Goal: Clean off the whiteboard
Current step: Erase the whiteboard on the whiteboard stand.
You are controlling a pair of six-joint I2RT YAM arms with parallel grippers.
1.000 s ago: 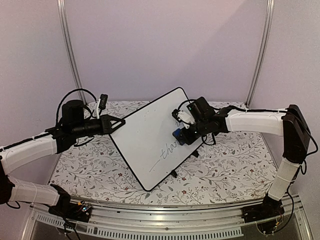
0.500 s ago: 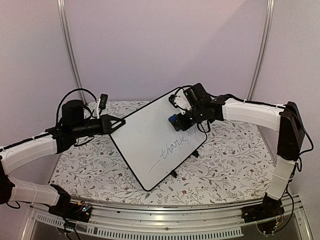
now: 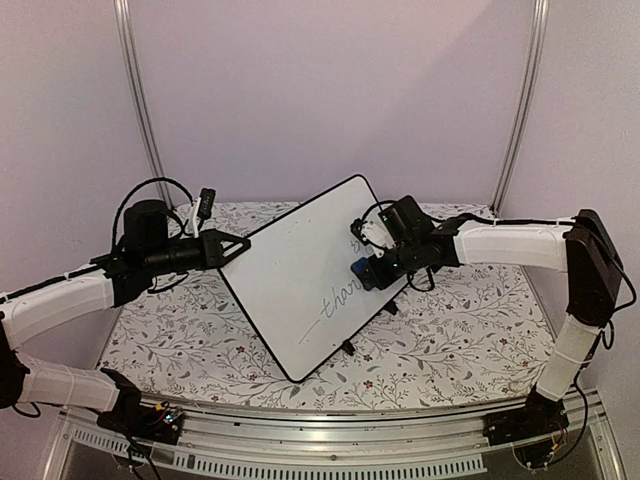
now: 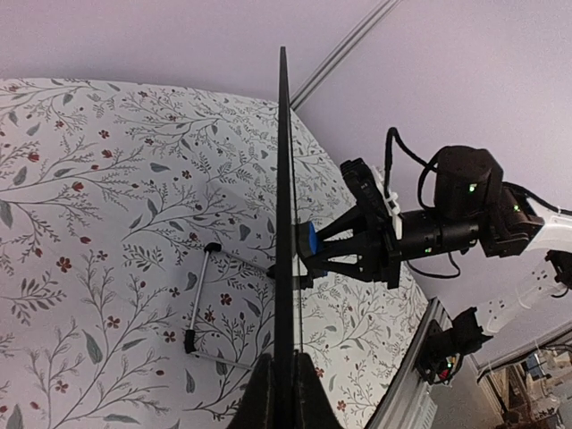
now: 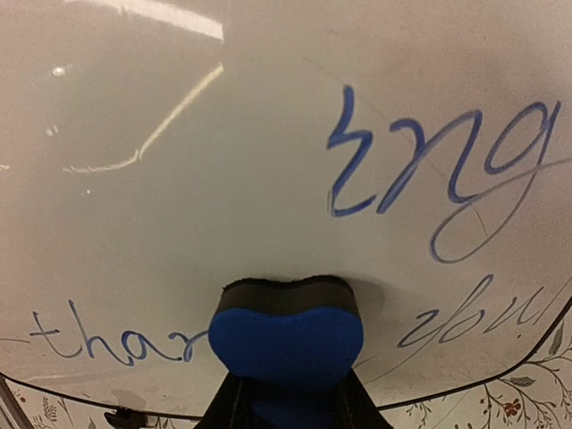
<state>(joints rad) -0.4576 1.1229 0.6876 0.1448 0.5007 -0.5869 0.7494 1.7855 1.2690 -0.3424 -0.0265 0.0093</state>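
The whiteboard [image 3: 300,270] stands tilted on the table, white with a thin black frame. Blue handwriting "thar" [image 3: 338,297] shows on its lower part. My left gripper [image 3: 232,246] is shut on the board's left edge, seen edge-on in the left wrist view [image 4: 284,179]. My right gripper [image 3: 372,268] is shut on a blue eraser [image 3: 360,270] and presses its black felt against the board. In the right wrist view the eraser [image 5: 286,340] sits between "thar" and "you", with more blue writing [image 5: 429,161] above it on the board [image 5: 179,223].
The floral-patterned table [image 3: 450,330] carries the board. The board's wire stand [image 4: 206,304] rests behind it on the cloth. Metal frame posts [image 3: 520,100] rise at the back. A rail [image 3: 330,440] runs along the near edge.
My right gripper moved the eraser down the board from its upper right part back to the written line, covering the end of "thank" again. The left arm has not moved.
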